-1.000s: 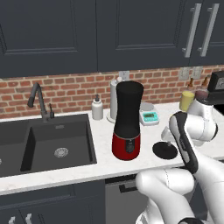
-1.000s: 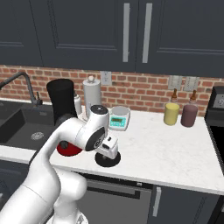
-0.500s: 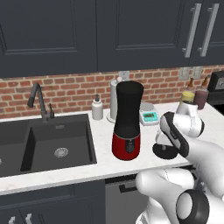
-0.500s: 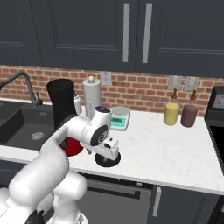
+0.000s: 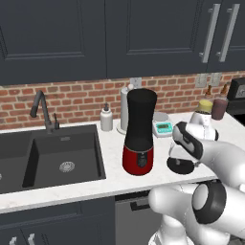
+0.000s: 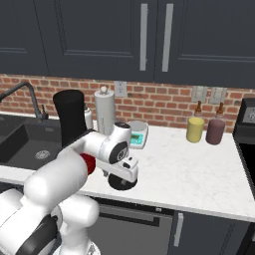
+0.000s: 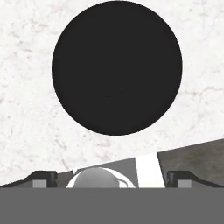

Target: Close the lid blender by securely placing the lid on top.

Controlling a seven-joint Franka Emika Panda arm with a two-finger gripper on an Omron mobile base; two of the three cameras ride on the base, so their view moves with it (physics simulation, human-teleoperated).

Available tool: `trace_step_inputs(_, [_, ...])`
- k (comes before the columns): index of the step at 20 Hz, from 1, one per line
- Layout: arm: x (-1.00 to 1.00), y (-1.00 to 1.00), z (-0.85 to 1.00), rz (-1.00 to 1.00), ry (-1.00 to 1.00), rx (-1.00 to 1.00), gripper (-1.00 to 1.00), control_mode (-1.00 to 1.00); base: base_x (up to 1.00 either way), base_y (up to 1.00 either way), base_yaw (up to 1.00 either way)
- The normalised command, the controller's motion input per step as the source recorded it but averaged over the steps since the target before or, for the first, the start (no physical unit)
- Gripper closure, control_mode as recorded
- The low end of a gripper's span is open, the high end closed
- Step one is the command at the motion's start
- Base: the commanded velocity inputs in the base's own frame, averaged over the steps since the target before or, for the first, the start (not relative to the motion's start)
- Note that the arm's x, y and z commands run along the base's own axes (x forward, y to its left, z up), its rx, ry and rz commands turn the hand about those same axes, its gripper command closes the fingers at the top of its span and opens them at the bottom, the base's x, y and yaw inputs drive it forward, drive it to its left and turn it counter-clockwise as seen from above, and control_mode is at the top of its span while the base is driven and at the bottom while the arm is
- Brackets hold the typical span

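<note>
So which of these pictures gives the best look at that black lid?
The hand view: the lid shows whole, from straight above, lying on the white counter. In the left and right base views the arm covers part of it.

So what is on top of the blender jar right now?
Nothing: the blender stands lidless. The lid lies on the white counter beside it, under the open gripper. The jar's inside is too dark to see.

- The lid [image 7: 117, 68] looked flat matt black, smooth, kinda plasticky.
- The blender [image 5: 139, 131] had a matt black jar on a glossy red base.
- The counter [image 6: 199, 169] was pale veined marble, smooth.
- The backsplash [image 5: 72, 103] looked like rough red brick.
</note>
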Motion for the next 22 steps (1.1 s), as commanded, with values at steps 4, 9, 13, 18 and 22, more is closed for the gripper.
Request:
trace_step_inputs(4, [0.22, -0.01, -0.31, 0.00, 0.03, 0.00, -1.00, -1.00, 0.00, 0.00, 0.00])
trace_step_inputs(9, [0.13, 0.00, -0.13, 0.00, 0.00, 0.00, -1.00, -1.00, 0.00, 0.00, 0.00])
trace_step_inputs(13, [0.08, 0.00, 0.00, 0.00, 0.00, 0.00, -1.00, -1.00, 0.00, 0.00, 0.00])
trace_step_inputs(18, [0.16, 0.00, -0.01, 0.00, 0.00, 0.00, -1.00, -1.00, 0.00, 0.00, 0.00])
trace_step_inputs(22, [0.24, 0.00, -0.15, 0.00, 0.00, 0.00, -1.00, -1.00, 0.00, 0.00, 0.00])
